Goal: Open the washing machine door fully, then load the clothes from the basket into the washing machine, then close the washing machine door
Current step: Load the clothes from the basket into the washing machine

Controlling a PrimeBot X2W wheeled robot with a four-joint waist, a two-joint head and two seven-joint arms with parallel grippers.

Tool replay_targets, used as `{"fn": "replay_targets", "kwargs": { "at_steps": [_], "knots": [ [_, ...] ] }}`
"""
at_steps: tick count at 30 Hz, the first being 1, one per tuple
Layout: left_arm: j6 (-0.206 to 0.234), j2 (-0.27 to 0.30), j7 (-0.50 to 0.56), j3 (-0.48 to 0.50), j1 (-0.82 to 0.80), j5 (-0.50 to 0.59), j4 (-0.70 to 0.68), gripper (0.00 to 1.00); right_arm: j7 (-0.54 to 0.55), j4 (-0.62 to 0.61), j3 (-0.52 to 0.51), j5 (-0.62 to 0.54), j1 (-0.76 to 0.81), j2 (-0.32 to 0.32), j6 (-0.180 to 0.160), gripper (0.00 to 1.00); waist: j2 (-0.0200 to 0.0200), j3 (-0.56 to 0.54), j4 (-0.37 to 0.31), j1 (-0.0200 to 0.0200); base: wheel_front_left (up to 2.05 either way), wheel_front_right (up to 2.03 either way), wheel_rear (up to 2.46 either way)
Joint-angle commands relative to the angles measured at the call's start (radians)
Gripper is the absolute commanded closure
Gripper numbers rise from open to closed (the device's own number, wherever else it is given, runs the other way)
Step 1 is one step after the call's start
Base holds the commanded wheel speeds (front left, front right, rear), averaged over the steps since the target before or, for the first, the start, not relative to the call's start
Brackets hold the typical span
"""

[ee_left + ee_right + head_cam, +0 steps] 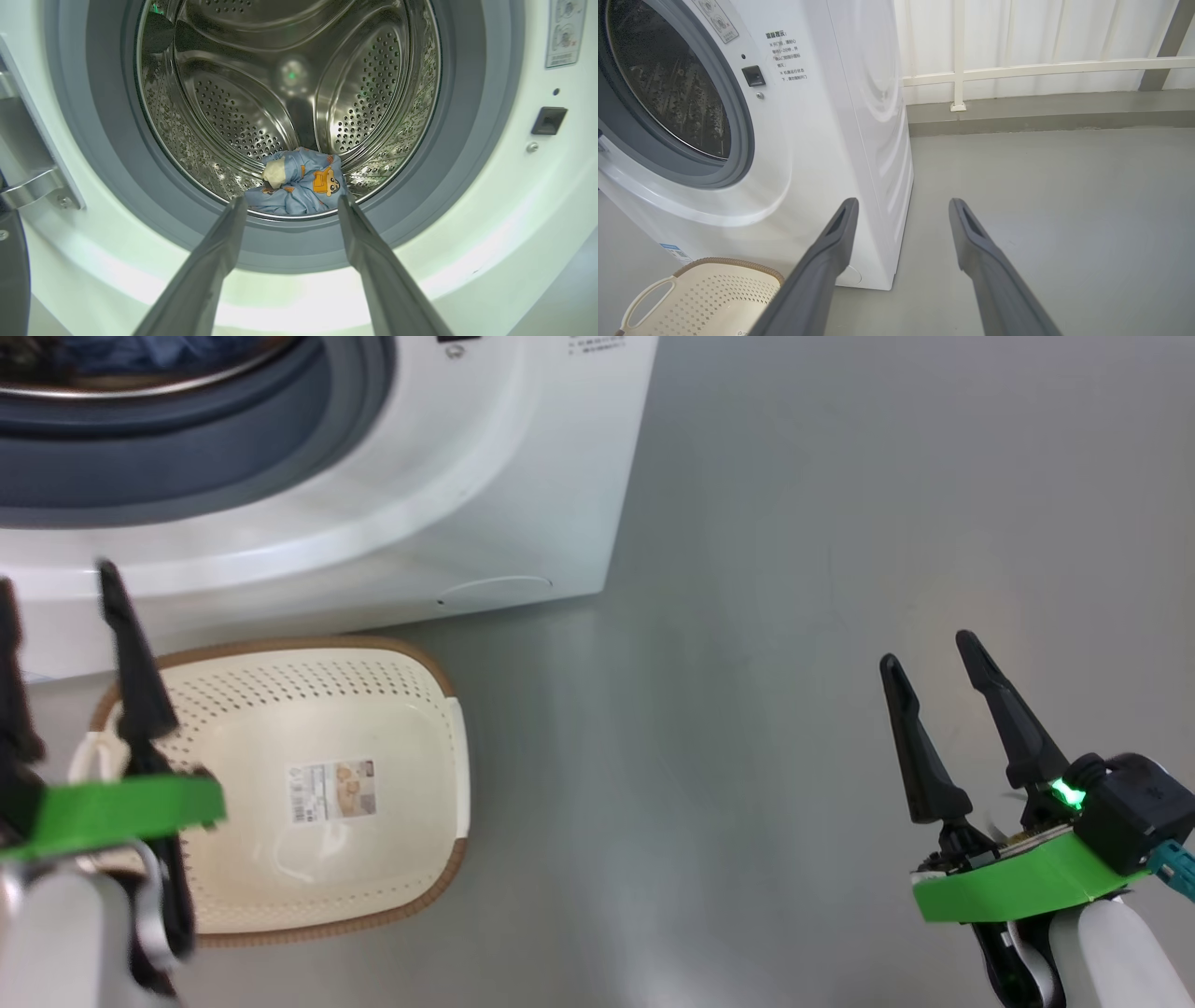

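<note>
Loosely bunched light-blue clothes (299,186), orange cartoon prints, low in steel drum (224,107)

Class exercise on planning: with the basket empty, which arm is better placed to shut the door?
Probably left: the left gripper faces the drum with the door hinge beside it; the right gripper hangs over the floor.

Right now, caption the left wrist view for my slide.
Open left gripper faces the steel drum, blue clothes lying at its front edge.

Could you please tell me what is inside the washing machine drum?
The clothes, a light blue bundle, lie at the front of the drum; anything beneath them is hidden.
</note>
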Motion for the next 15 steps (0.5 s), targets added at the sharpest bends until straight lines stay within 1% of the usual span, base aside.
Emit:
{"fn": "replay_targets", "kwargs": {
  "at_steps": [1, 7, 8, 9, 15],
  "knots": [
    [0.012, 0.022, -0.006, 0.024, 0.033, 0.017, -0.05, 0.0, -0.005, -0.019, 0.021, -0.01, 0.025, -0.013, 0.009, 0.0, 0.0, -0.043, 0.035, 0.0001, 0.0, 0.0, 0.0],
    [0.036, -0.036, -0.006, -0.016, 0.203, 0.053, -0.163, 0.0, -0.005, -0.007, 0.006, -0.017, 0.072, -0.026, 0.009, 0.0, 0.0, -0.111, 0.068, 0.0001, 0.0, 0.0, 0.0],
    [0.037, -0.049, -0.006, -0.031, 0.247, 0.056, -0.179, 0.0, -0.005, -0.002, 0.002, -0.02, 0.09, -0.027, 0.009, 0.0, 0.0, -0.139, 0.079, 0.0001, 0.0, 0.0, 0.0],
    [0.037, -0.059, -0.006, -0.047, 0.284, 0.059, -0.186, 0.0, -0.005, 0.002, 0.0, -0.022, 0.109, -0.027, 0.009, 0.0, 0.0, -0.165, 0.09, 0.0001, 0.0, 0.0, 0.0],
    [0.029, -0.081, -0.006, -0.085, 0.361, 0.052, -0.187, 0.0, -0.005, 0.011, 0.004, -0.028, 0.156, -0.025, 0.009, 0.0, 0.0, -0.237, 0.118, 0.0001, 0.0, 0.0, 0.0]
  ]
}}
